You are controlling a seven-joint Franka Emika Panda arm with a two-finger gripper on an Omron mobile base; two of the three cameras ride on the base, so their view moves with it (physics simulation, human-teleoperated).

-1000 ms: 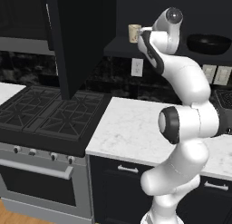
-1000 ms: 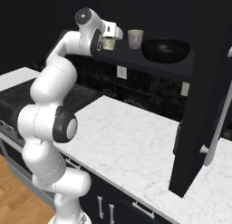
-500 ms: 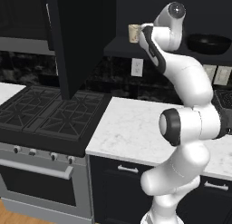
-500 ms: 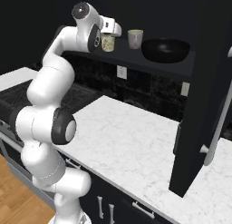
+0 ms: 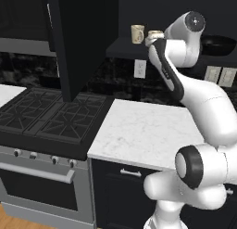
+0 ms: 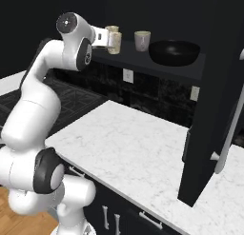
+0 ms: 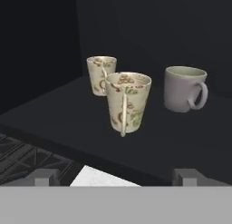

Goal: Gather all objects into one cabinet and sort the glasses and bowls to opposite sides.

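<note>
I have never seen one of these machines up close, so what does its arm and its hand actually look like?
A glossy white arm of fat rounded tubes, with dark grey to black discs and bands at the joints. It ends in a small white two-finger gripper with two small dark finger tips. No cables are visible.

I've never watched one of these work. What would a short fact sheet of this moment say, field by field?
Setting: black kitchen, white marble counter, stove
Shelf: dark, inside the open cabinet
Front cup: floral pattern, upright, handle toward the hand camera
Rear cup: same pattern, upright, behind and left of it in the hand view
Grey mug: upright, handle to the right in the hand view
Black bowl: at the other end of the shelf
Gripper: open, just short of the front cup, holding nothing
Cabinet door: swung open
</note>
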